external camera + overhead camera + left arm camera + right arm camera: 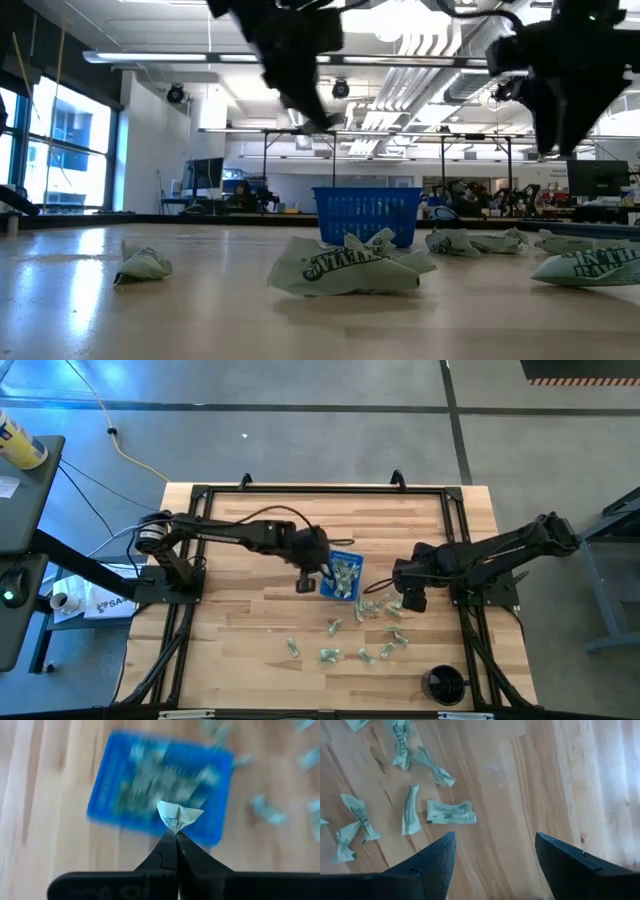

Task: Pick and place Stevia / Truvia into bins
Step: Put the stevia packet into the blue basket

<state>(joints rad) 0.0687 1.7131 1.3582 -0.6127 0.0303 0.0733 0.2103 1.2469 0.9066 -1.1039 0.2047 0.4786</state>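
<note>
The blue bin (342, 577) sits mid-table with several pale green sachets inside; it also shows in the left wrist view (160, 785) and the low view (366, 215). More crumpled sachets (345, 640) lie scattered on the wood toward the near edge, seen close in the low view (350, 265) and the right wrist view (450, 812). My left gripper (176, 834) hovers just left of the bin, shut on one sachet (178, 815). My right gripper (495, 855) is open, hanging above bare wood right of the bin, beside loose sachets. My left gripper pinches one crumpled sachet by a corner (175, 826) between its two fingertips. The sachet is lifted clear of the table, sticking out beyond the fingertips over the bin's near-left part.
A round black cup (444, 684) stands near the table's near right corner. Black frame rails (320, 490) run along the table's edges. Bare wood lies left of the bin and between the scattered sachets and the right arm.
</note>
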